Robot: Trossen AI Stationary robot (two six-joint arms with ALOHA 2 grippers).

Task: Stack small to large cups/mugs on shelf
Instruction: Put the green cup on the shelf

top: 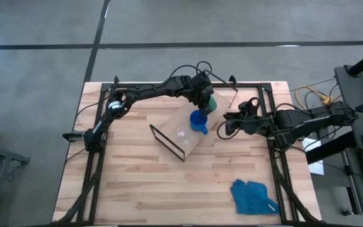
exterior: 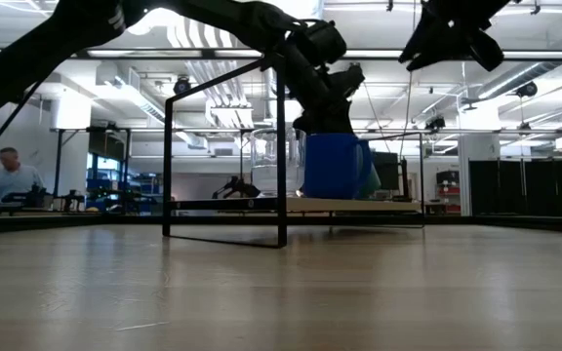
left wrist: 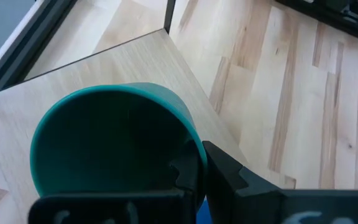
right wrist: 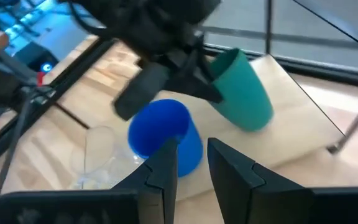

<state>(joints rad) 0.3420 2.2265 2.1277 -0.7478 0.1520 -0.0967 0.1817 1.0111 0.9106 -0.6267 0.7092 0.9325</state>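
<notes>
The shelf [top: 176,118] is a light-wood board with black wire end frames [top: 169,142], set aslant at the table's middle. On it stand the bright blue mug [top: 198,121] and, beside it, the clear glass cup [top: 183,134]. My left gripper [top: 205,102] is shut on the dark green cup [top: 212,101] over the board's far end, just beyond the blue mug [right wrist: 166,134]. My right gripper [top: 227,121] hovers right of the blue mug, its fingers [right wrist: 166,163] a little apart and empty, pointing at the mug. My left gripper holds the green cup by its rim [left wrist: 191,149], one finger inside the cup and one finger [left wrist: 225,167] outside the wall. The fingers come from above, slanting. The cup is tilted, its base [right wrist: 257,118] low over the board; whether it touches, I cannot tell.
A blue cloth [top: 254,197] lies near the table's front right corner. Black frame rails [top: 96,157] run along the table's left, right and far edges. A person [exterior: 13,177] sits in the room beyond the table.
</notes>
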